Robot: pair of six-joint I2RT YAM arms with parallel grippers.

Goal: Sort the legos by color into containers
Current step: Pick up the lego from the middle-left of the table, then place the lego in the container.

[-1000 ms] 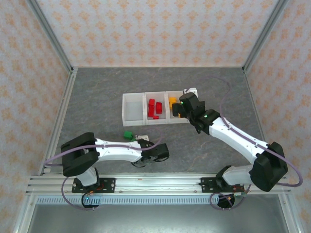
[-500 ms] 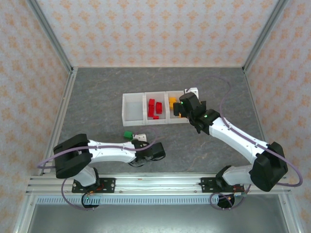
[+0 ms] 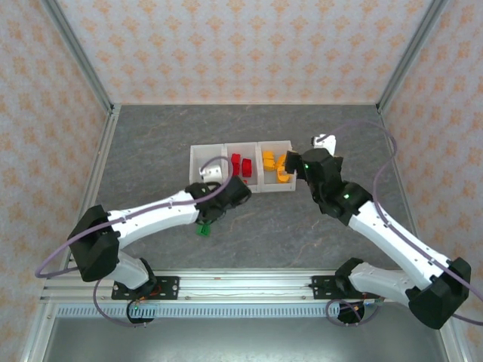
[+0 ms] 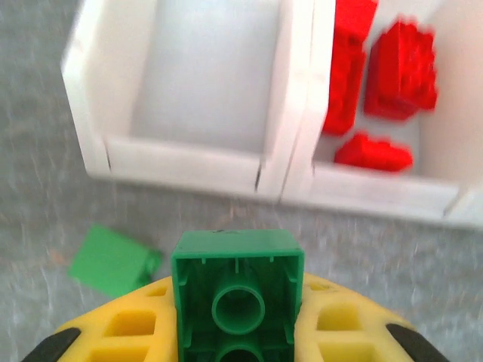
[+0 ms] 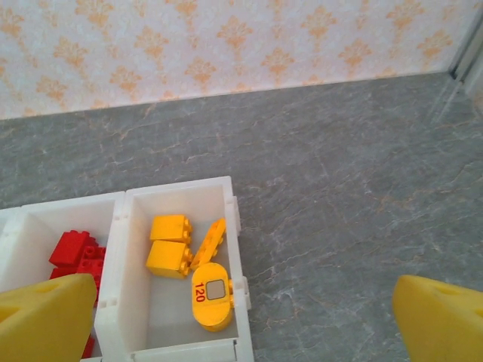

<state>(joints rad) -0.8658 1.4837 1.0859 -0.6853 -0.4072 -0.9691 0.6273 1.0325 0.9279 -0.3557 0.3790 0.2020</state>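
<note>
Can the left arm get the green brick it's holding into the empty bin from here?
Probably yes. The left gripper is shut on the green brick, the empty bin lies just ahead, open-topped, and nothing stands between them.

Lab rig — aluminium frame (image 3: 79, 53), wallpapered walls (image 3: 241, 45)

You have the containers (image 3: 198, 156) in one row on the surface (image 3: 151, 151); legos (image 3: 240, 164) lie in the middle and right ones, a loose brick (image 4: 113, 260) before the left.
</note>
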